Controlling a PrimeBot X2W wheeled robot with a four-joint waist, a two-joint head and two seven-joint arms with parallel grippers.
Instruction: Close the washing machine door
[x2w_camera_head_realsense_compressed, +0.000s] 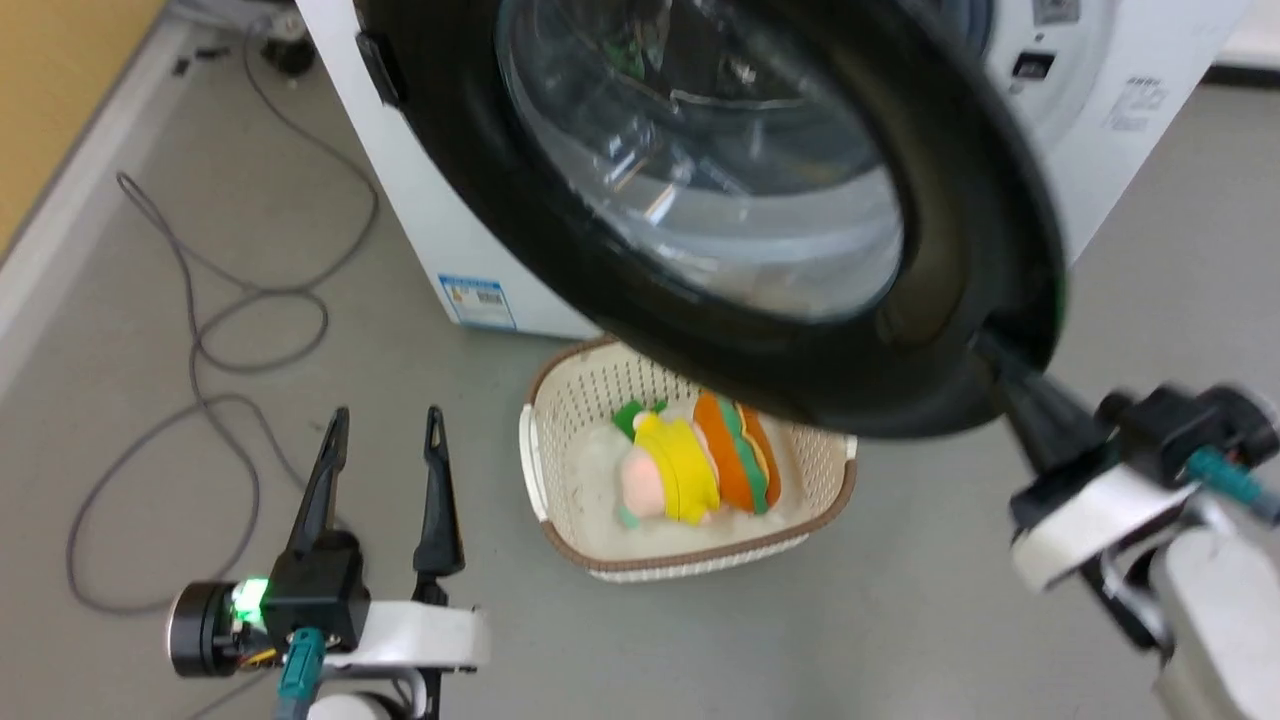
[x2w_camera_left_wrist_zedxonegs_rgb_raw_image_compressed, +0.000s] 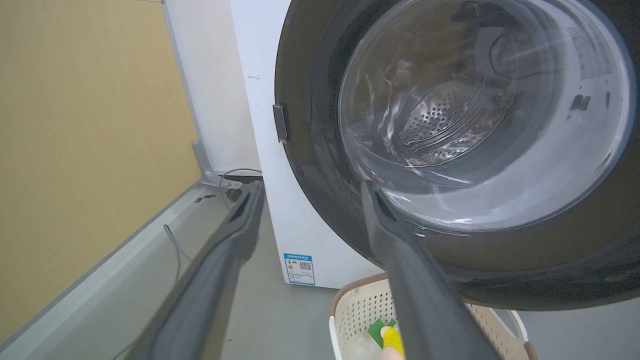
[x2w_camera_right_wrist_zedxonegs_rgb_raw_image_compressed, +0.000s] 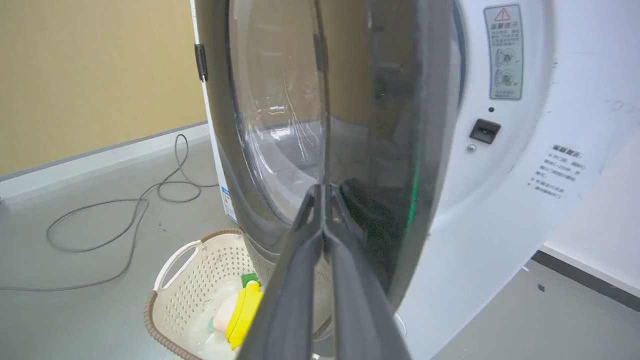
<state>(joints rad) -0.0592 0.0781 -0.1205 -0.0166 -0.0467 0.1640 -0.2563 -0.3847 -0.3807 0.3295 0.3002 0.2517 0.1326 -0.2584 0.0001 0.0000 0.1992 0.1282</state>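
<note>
**Door ajar, one hand at its rim**

Counted one washing machine (x2w_camera_head_realsense_compressed: 430, 220), white, standing on a grey floor (x2w_camera_head_realsense_compressed: 900, 620), with one blue sticker (x2w_camera_head_realsense_compressed: 477, 300) low on its front corner. Found the washing machine door (x2w_camera_head_realsense_compressed: 700, 180) not closed: swung out from the front on its left side, black rim and bulging glass hanging over one cream basket (x2w_camera_head_realsense_compressed: 575, 395) with a brown edge. Made out the perforated steel drum (x2w_camera_left_wrist_zedxonegs_rgb_raw_image_compressed: 450, 120) through the glass in the left wrist view.

Saw two hands. Placed the right hand (x2w_camera_head_realsense_compressed: 990, 345) at the door's free edge, at the lower right of the rim. Noted in its own wrist view two fingers pressed together at the tips, nothing between them, tips against the black rim. Placed the left hand (x2w_camera_head_realsense_compressed: 387, 425) low and to the left, above the floor, well apart from door and basket. Noted its two fingers (x2w_camera_head_realsense_compressed: 322, 485) spread wide, gripping nothing.

Spotted soft toys (x2w_camera_head_realsense_compressed: 690, 465) in the basket, in yellow, pink, orange and green; could not tell how many. Followed a grey cable (x2w_camera_head_realsense_compressed: 200, 340) looping over the floor to the left; could not tell whether one run or more. Counted, on the machine's front beside the opening, one dark latch slot (x2w_camera_right_wrist_zedxonegs_rgb_raw_image_compressed: 484, 131), one warning label (x2w_camera_right_wrist_zedxonegs_rgb_raw_image_compressed: 505, 52) with a red triangle, and one patch of small print (x2w_camera_right_wrist_zedxonegs_rgb_raw_image_compressed: 556, 171).
</note>
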